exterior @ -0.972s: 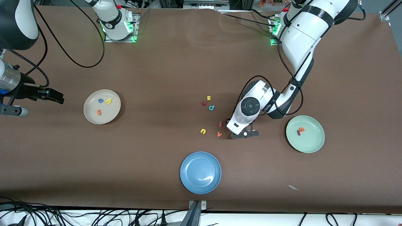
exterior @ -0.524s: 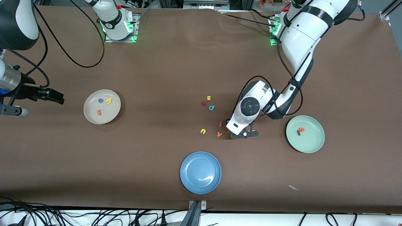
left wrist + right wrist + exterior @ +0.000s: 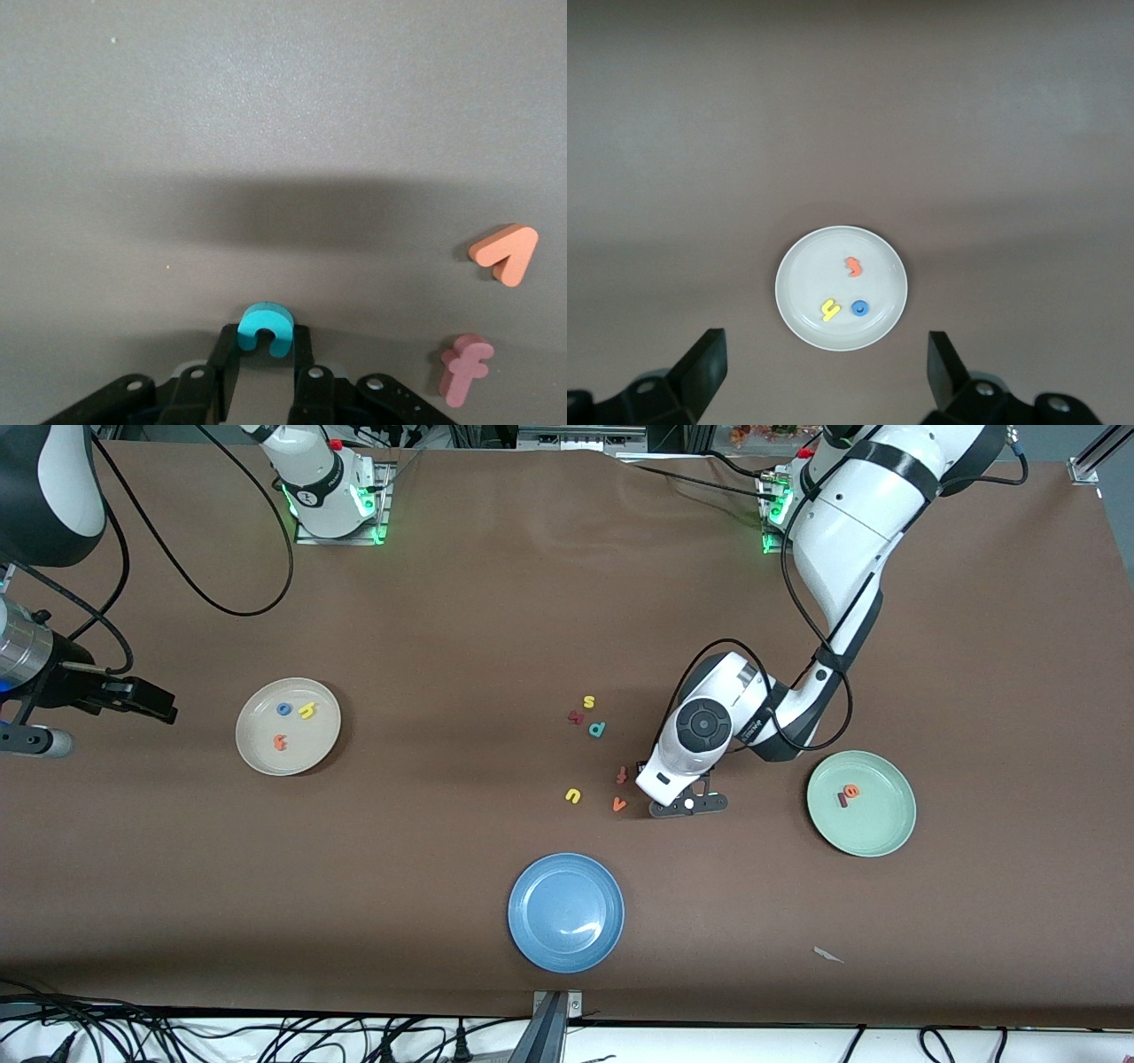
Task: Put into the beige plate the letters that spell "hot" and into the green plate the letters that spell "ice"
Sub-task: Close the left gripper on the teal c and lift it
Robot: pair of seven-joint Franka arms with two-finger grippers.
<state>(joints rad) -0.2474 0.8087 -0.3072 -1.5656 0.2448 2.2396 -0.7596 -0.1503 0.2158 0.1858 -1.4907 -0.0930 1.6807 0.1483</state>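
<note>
Left gripper (image 3: 264, 354) low at table, fingers (image 3: 232, 359) closed on teal c (image 3: 264, 326), between blue plate (image 3: 532, 939) and green plate (image 3: 890, 828). Salmon f (image 3: 465, 366) and orange v (image 3: 506, 254) just beside it, on table. Green plate holds dark red i (image 3: 842, 801) and orange e (image 3: 851, 789), touching. Right gripper (image 3: 824, 367) waits high, jaws wide apart, nothing between, over beige plate (image 3: 799, 310). In it: yellow h (image 3: 830, 309), blue o (image 3: 859, 308), orange t (image 3: 852, 265).
</note>
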